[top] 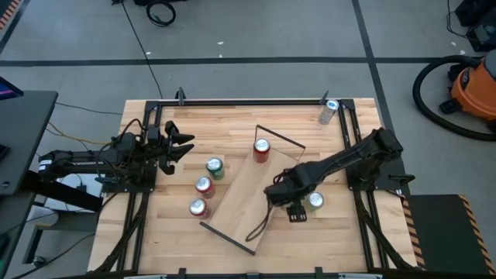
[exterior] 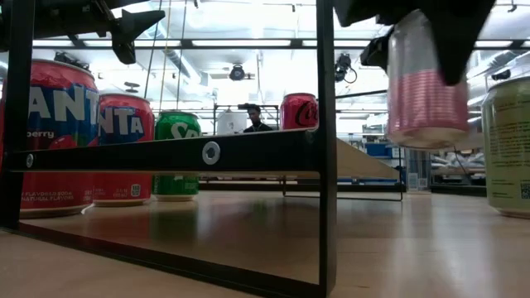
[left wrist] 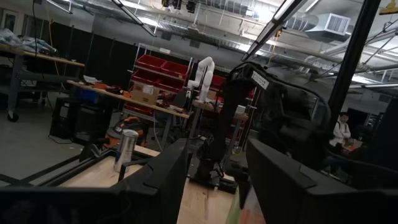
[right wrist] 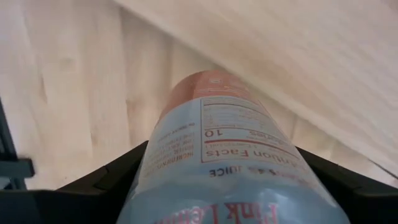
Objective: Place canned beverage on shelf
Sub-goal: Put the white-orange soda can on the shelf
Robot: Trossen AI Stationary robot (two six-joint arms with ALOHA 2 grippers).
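Low view, right fingers (exterior: pixel 426 50): clamped on pink can (exterior: pixel 426 83), upright, lifted.
Shelf (top: pixel 252 190): just left in high view.
Left fingers (top: pixel 182 147): apart, waiting at left.

On my low view, the two red-and-blue soda cans (exterior: pixel 51 136) at the left show "ANTA" and "NTA", the nearer one also "berry". The green can (exterior: pixel 177 157) beside them shows "Sp". On my right wrist view, the pale blue-and-pink can (right wrist: pixel 217 168) reads "Nutrition Facts", "10", "JUICE" and "Pink Lem".
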